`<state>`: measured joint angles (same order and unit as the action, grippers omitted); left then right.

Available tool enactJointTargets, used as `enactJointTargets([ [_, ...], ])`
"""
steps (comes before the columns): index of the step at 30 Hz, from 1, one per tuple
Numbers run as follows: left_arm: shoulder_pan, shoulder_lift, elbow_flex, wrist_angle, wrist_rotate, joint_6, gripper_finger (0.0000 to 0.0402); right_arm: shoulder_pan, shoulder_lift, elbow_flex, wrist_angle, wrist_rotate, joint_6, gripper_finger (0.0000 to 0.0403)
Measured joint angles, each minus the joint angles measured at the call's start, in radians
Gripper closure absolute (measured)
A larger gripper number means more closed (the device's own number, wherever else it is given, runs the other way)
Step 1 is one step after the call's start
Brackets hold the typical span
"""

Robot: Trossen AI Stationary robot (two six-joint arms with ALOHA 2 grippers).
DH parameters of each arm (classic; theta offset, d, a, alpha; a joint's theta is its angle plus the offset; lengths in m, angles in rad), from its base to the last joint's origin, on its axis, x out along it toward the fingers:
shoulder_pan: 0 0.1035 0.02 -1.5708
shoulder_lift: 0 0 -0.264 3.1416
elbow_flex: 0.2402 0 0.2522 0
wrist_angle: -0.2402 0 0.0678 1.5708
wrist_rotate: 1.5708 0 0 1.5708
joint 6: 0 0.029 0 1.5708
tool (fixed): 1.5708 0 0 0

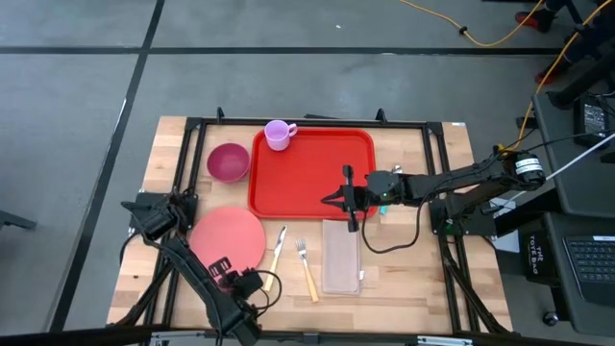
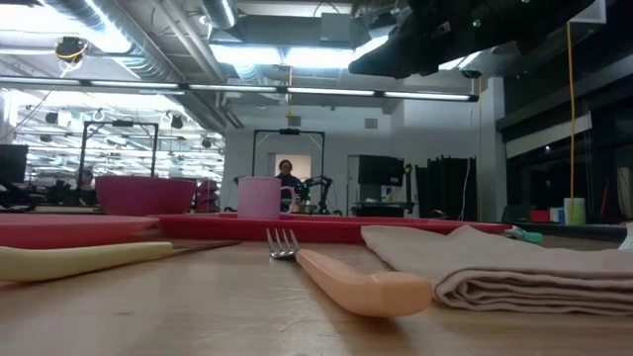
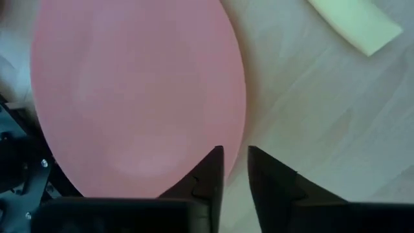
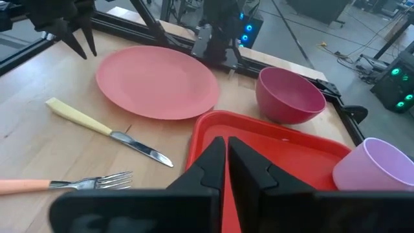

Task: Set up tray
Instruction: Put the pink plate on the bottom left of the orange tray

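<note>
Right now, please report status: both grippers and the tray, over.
Right gripper shut, over the red tray's front edge, holding nothing. Left gripper slightly open at the pink plate's edge. Lilac cup on the tray's far rim.

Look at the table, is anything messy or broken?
Nothing looks broken or spilled. The only odd bit: the purple cup sits right at the tray's far rim instead of well inside, and the knife and fork lie slanted, not straight.
</note>
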<state>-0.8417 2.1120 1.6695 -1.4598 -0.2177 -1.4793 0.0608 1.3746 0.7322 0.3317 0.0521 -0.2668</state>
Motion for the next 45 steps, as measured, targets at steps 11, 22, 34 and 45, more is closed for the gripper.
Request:
enactJointTargets([
  [11,-0.011,0.0,0.0,0.01,-0.027,0.0,0.0244,0.0,0.0,0.0,0.0,0.0,0.0,0.0377],
  [22,-0.02,0.072,-0.001,0.067,-0.004,0.083,0.0235,0.0,0.0,0.0,-0.003,0.0,0.0,0.0377],
  [34,-0.018,0.122,-0.001,0.067,0.041,0.132,0.0235,0.0,0.0,0.0,-0.003,0.0,0.002,0.0377],
  [45,-0.018,0.141,0.002,0.059,0.045,0.143,0.0235,0.0,0.0,0.0,-0.003,0.0,0.001,0.0377],
])
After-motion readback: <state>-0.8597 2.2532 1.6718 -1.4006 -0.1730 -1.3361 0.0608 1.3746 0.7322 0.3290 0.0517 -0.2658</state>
